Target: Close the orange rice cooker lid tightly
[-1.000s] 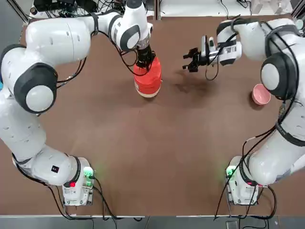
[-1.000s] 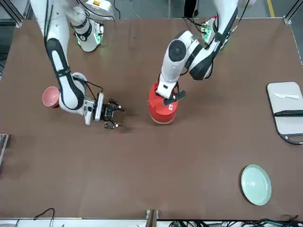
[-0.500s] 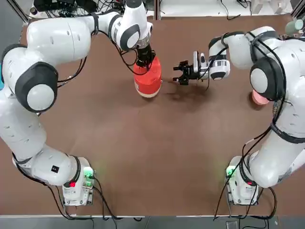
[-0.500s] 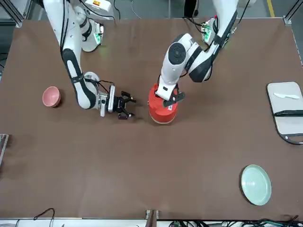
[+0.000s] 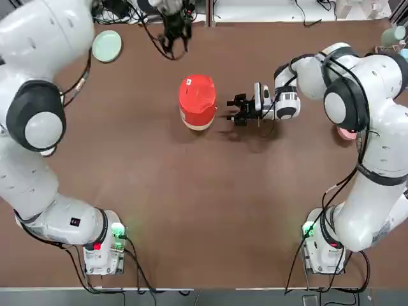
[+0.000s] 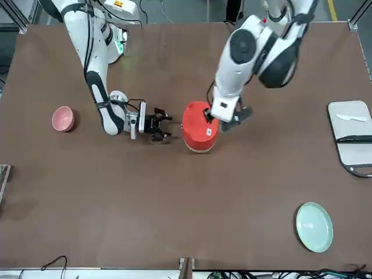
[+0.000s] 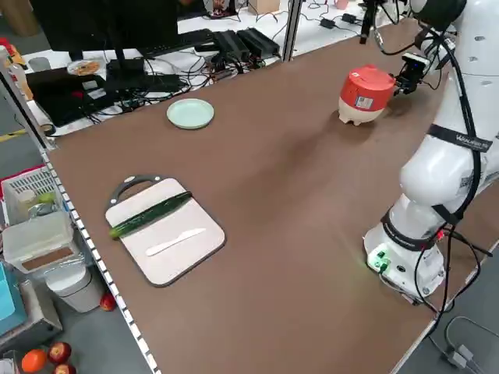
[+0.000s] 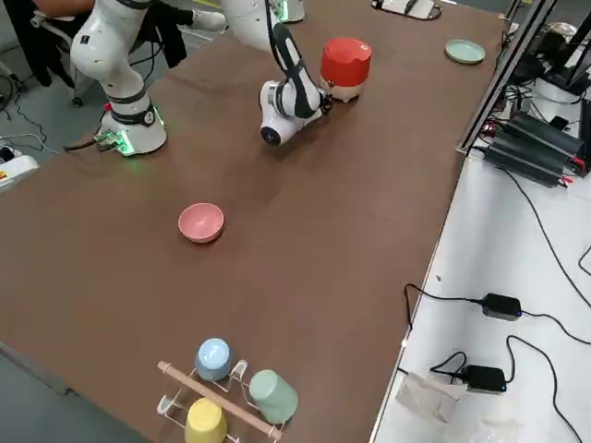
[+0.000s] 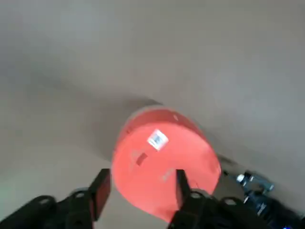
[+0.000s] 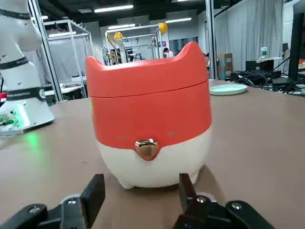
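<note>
Atop the brown table (image 5: 255, 210), the orange rice cooker (image 5: 197, 102) sits closed.

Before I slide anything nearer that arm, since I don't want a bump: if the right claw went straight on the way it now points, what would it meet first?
Most likely the orange rice cooker, its front with the copper-coloured button, as the right claw points at it across bare table; the exact gap is hard to judge.

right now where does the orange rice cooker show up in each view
Top view: upper middle, the orange rice cooker.
Front view: just above center.
Left side view: upper right.
Right side view: top, right of center.
Left wrist view: center, its lid nearest the camera.
Right wrist view: center, filling much of the picture.
Shared landmark: the pale green plate, in every view but the left wrist one.
</note>
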You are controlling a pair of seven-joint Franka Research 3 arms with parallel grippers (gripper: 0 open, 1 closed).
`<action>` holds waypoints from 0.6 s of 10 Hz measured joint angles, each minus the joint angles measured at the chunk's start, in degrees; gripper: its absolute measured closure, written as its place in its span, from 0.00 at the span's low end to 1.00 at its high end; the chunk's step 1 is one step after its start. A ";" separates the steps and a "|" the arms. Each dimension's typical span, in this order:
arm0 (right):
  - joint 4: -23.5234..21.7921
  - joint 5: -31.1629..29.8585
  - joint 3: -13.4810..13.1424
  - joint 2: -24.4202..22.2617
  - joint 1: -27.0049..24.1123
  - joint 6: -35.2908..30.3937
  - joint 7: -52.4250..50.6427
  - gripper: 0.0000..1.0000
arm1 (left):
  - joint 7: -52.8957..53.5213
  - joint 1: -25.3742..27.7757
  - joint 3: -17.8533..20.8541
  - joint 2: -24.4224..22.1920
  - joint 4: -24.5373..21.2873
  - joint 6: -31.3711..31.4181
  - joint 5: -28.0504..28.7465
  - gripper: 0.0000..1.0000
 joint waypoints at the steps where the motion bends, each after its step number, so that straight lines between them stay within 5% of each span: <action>1: 0.10 2.00 0.61 0.31 0.84 -0.70 -0.02 0.28 | 1.11 3.74 0.03 -0.98 0.47 -0.94 0.11 0.12; 2: 0.13 2.95 0.86 0.33 1.69 -1.57 -0.03 0.28 | 3.71 7.40 0.06 -1.76 0.50 -1.17 0.16 0.01; 6: 0.15 4.65 0.92 0.54 2.58 -2.01 -0.42 0.28 | 20.05 17.22 0.17 -4.78 0.62 -7.10 1.46 0.00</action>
